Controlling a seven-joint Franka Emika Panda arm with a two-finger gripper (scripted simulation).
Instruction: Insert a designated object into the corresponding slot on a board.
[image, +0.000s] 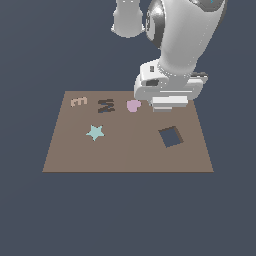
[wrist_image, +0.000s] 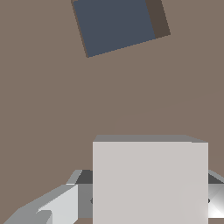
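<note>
In the exterior view, we see a flat brown board (image: 125, 150) with the white arm's pincer (image: 169, 102) low over its far edge. The arm hides the pincer's fingers and most of what lies beneath them. A tilted square slot (image: 171, 137) sits just nearer the camera. A tan letter E (image: 78, 101), a dark letter M (image: 106, 105), a pink heart (image: 133, 105) and a pale blue star (image: 95, 132) lie toward the exterior view's left.

In the wrist view, we see a pale square block (wrist_image: 149, 181), cut off by the frame, with a grey finger (wrist_image: 52, 208) on either side of it. We cannot tell whether the fingers clamp it. The block's edges sit square to the frame, while the slot (wrist_image: 114, 25) beyond is rotated and well apart.
</note>
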